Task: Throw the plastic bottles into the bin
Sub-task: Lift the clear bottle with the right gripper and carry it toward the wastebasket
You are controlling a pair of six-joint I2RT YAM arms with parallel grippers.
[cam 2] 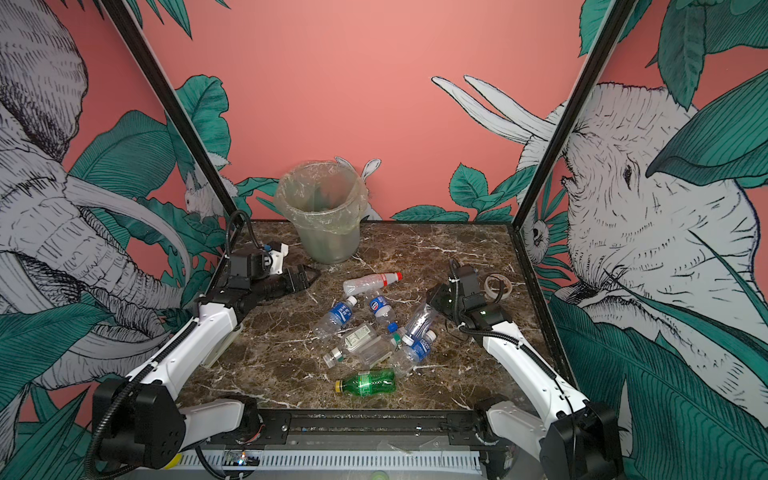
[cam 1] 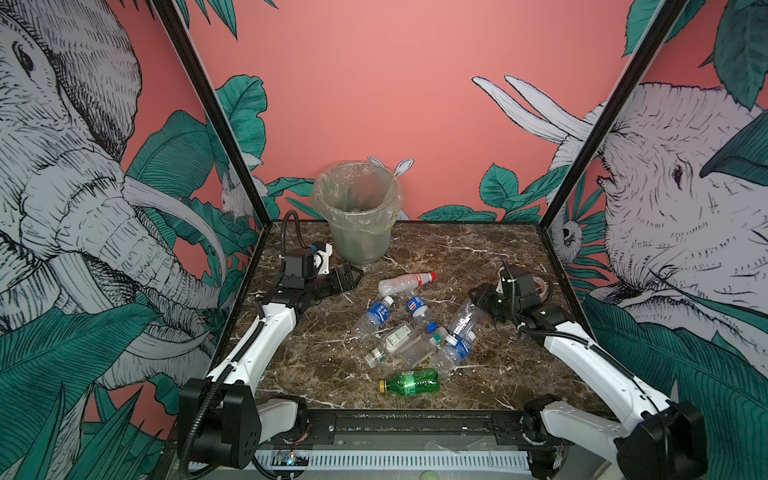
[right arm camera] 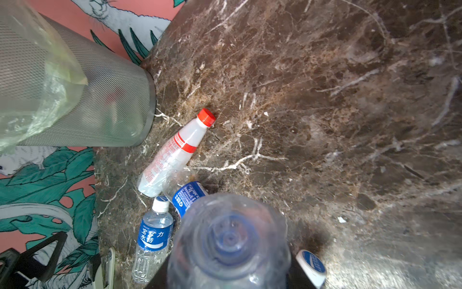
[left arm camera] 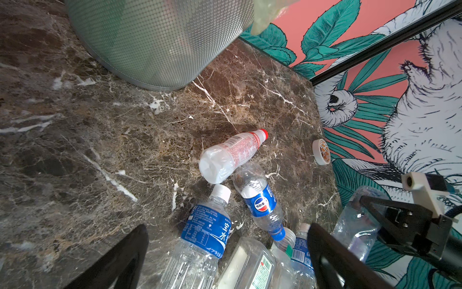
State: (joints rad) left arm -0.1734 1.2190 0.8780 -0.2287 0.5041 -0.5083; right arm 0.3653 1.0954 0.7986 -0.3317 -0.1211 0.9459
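The right gripper [cam 1: 475, 302] clamped a clear crumpled plastic bottle [cam 1: 464, 318]. The left gripper [cam 1: 356, 277] gaped wide near the round grey-green bin [cam 1: 359, 245].

A dark brown marble table [cam 1: 457, 257] veined in white stands boxed in by a mostly salmon-pink back wall [cam 1: 374, 83] and two side walls [cam 1: 62, 166] printed with grey animals and green leaves, with black posts [cam 1: 212, 120] at the corners and even light.

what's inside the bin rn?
The bin holds a clear bag liner folded over its rim. Through its translucent wall the wrist views show only blurred shapes, one reddish. Whether they are bottles, or how many, cannot be told.
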